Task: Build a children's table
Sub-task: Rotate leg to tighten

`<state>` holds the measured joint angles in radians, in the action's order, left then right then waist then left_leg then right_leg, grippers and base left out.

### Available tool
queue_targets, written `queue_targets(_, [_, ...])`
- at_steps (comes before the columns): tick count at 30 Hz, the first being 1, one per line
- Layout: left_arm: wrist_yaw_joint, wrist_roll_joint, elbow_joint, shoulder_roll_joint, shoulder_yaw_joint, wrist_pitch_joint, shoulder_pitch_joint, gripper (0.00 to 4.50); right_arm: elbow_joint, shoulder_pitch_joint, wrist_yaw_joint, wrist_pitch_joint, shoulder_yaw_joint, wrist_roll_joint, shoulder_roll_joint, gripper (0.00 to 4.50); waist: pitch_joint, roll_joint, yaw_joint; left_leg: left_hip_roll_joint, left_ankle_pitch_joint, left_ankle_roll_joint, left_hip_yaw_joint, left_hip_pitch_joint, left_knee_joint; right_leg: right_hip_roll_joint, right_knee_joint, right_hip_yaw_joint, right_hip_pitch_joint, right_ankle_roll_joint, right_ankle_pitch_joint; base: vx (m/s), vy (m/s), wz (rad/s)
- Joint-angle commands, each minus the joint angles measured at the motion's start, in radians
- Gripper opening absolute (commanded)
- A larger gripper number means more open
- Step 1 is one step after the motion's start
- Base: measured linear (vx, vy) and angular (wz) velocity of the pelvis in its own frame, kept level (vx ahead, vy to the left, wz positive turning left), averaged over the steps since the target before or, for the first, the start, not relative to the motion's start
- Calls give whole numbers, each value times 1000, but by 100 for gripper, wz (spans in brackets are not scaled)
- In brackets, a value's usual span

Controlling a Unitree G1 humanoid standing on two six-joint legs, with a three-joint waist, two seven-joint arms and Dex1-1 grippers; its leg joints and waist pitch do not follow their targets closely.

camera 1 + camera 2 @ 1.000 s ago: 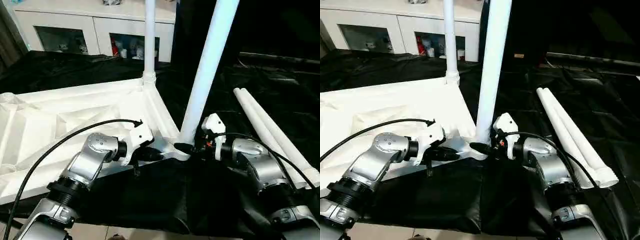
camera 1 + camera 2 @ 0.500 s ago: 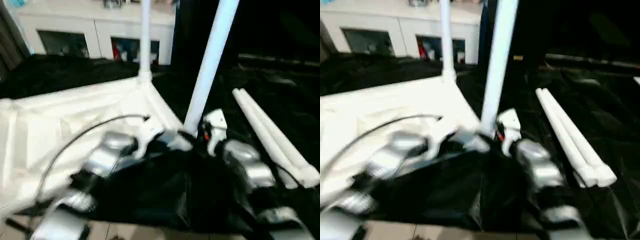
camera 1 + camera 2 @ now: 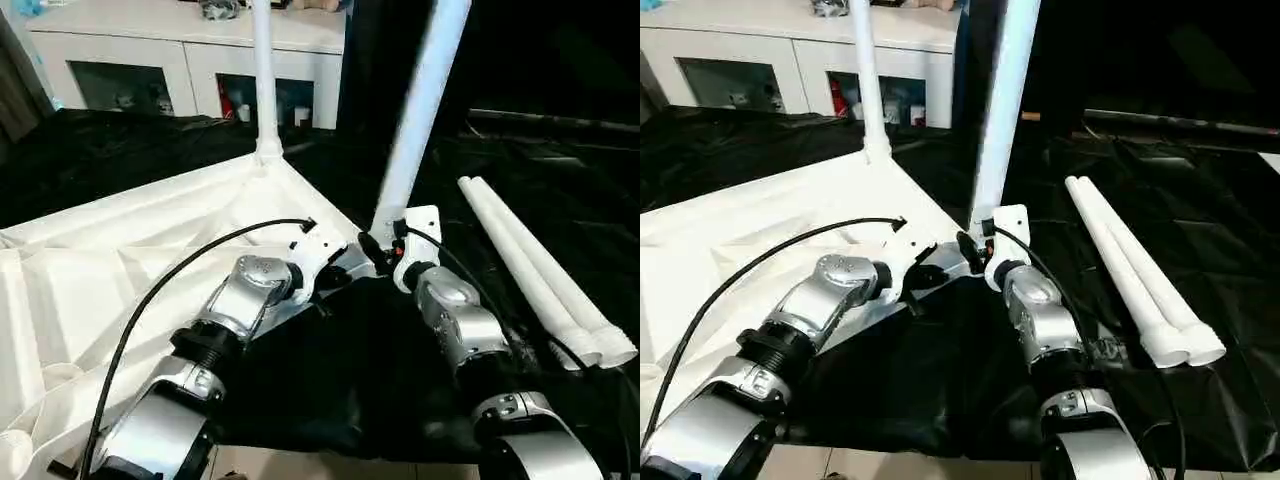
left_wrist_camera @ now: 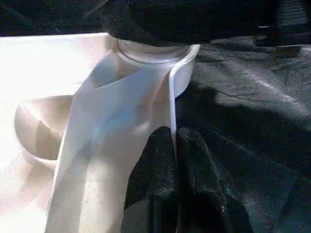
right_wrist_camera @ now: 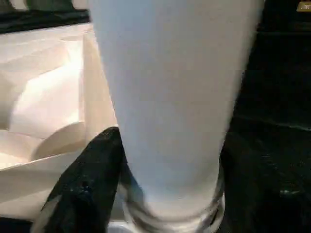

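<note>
The left gripper (image 4: pixel 174 160) pinches the thin edge of the upside-down table top (image 3: pixel 130 260). The right gripper (image 3: pixel 378 250) hugs a standing leg (image 3: pixel 420 110) at the corner socket beside it.

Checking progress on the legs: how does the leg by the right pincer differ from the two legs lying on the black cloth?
The near leg stands up from the top's corner socket, leaning a little; the loose legs lie flat, side by side, on the cloth. The near leg has the right pincer at its base, one finger on either side; no pincer is at the loose legs. All are long white tubes.
</note>
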<state>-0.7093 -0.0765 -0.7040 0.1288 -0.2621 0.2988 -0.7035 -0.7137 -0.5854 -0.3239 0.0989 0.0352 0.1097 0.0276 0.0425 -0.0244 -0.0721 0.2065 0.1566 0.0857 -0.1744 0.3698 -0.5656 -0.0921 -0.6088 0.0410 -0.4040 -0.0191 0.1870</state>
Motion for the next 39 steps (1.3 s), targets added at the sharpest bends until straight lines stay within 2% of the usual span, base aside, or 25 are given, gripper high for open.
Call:
queue_targets(1, [-11, 12, 28, 7, 16, -70, 3, 0, 5, 24, -81, 26, -28, 24, -1, 356, -53, -9, 1, 8, 372, -4, 2, -6, 70, -36, 102, -22, 31, 118, 410, 0, 0, 0])
queue_targets(2, [-20, 15, 36, 12, 16, -68, 8, 0, 15, 27, -100, 27, -31, 27, 6, 365, -54, -7, 3, 9, 353, -7, 1, -5, 70, -36, 100, -23, 32, 128, 382, 0, 0, 0])
queue_targets(3, [-55, 23, 61, 31, 15, -70, 24, 0, 56, 40, -172, 41, -47, 34, 40, 374, -55, -13, 0, 11, 330, -15, 1, -5, 69, -36, 96, -23, 36, 138, 350, 0, 0, 0])
queue_targets(4, [-90, 32, 82, 50, 13, -81, 39, 0, 96, 55, -243, 62, -65, 43, 74, 374, -55, -12, 1, 12, 318, -20, -1, -3, 68, -36, 94, -25, 37, 146, 329, 0, 0, 0])
queue_targets(5, [-111, 38, 97, 62, 12, -80, 49, 0, 121, 64, -287, 87, -71, 53, 95, 374, -56, -12, 0, 12, 292, -31, -1, 0, 67, -34, 88, -24, 43, 156, 286, 0, 0, 0])
queue_targets(7, [-156, 52, 126, 84, 10, -88, 65, 0, 166, 77, -354, 135, -77, 80, 127, 374, -57, -11, 1, 13, 262, -44, -4, 1, 64, -34, 83, -26, 42, 177, 231, 0, 0, 0])
queue_targets(8, [-156, 52, 126, 84, 10, -88, 65, 0, 166, 77, -354, 135, -77, 80, 127, 374, -59, -12, 0, 11, 239, -47, -4, 4, 62, -36, 79, -24, 47, 185, 210, 0, 0, 0])
queue_targets(9, [-176, 59, 137, 94, 8, -98, 72, 0, 182, 80, -382, 149, -78, 89, 140, 374, -60, -11, 2, 11, 228, -47, -4, 4, 62, -35, 78, -24, 46, 189, 199, 0, 0, 0])
queue_targets(10, [-255, 93, 187, 122, 2, -105, 98, 0, 221, 96, -469, 136, -113, 78, 189, 374, -60, -12, 0, 13, 217, -47, -4, 0, 61, -34, 74, -24, 46, 199, 178, 0, 0, 0])
queue_targets(11, [-288, 103, 210, 134, -2, -107, 110, 0, 235, 101, -498, 136, -124, 75, 206, 374, -61, -11, -2, 14, 201, -52, -4, 4, 59, -34, 69, -23, 50, 209, 148, 0, 0, 0])
queue_targets(13, [-358, 130, 267, 159, -8, -90, 136, 0, 260, 105, -556, 135, -151, 69, 239, 374, -60, -10, 0, 15, 194, -62, -7, 1, 57, -33, 66, -25, 45, 225, 113, 0, 0, 0])
queue_targets(15, [-397, 146, 305, 173, -10, -69, 149, 0, 274, 106, -595, 136, -175, 58, 261, 374, -61, -9, -1, 15, 185, -66, -9, -1, 55, -33, 63, -25, 46, 236, 96, 0, 0, 0])
queue_targets(16, [-409, 152, 318, 177, -10, -60, 153, 0, 275, 104, -606, 129, -182, 51, 267, 374, -60, -6, -7, 17, 183, -70, -12, -6, 53, -32, 62, -27, 42, 247, 84, 0, 0, 0])
queue_targets(20, [-423, 157, 342, 183, -19, -51, 165, 0, 252, 91, -618, 110, -201, 26, 277, 374, -58, -6, -18, 19, 200, -58, -14, -10, 56, -34, 64, -28, 40, 241, 119, 0, 0, 0])
queue_targets(24, [-429, 150, 350, 188, -21, -53, 179, 0, 252, 90, -637, 106, -221, 21, 288, 374, -57, -10, -19, 19, 227, -41, -12, -8, 58, -36, 68, -29, 42, 218, 171, 0, 0, 0])
queue_targets(25, [-428, 145, 347, 189, -19, -56, 180, 0, 249, 91, -638, 103, -222, 21, 288, 374, -56, -14, -18, 18, 226, -41, -13, -8, 57, -35, 70, -29, 41, 211, 181, 0, 0, 0])
queue_targets(26, [-428, 143, 349, 189, -18, -55, 182, 0, 249, 92, -639, 103, -222, 23, 288, 374, -57, -12, -19, 17, 220, -40, -12, -8, 57, -36, 69, -30, 41, 207, 184, 0, 0, 0])
queue_targets(29, [-432, 146, 360, 195, -16, -49, 189, 0, 250, 90, -641, 109, -209, 31, 281, 349, -58, -10, -18, 17, 206, -40, -11, -5, 56, -36, 67, -29, 43, 202, 175, 0, 0, 0])
queue_targets(36, [-426, 139, 352, 196, -16, -52, 191, 0, 232, 94, -640, 101, -214, 31, 279, 285, -60, -7, -18, 15, 187, -49, -12, -5, 53, -33, 63, -28, 44, 218, 127, 0, 0, 0])
queue_targets(39, [-423, 138, 352, 196, -15, -52, 192, 0, 227, 100, -633, 97, -215, 28, 277, 278, -61, -8, -18, 15, 185, -50, -12, -5, 52, -33, 62, -28, 46, 221, 120, 0, 0, 0])
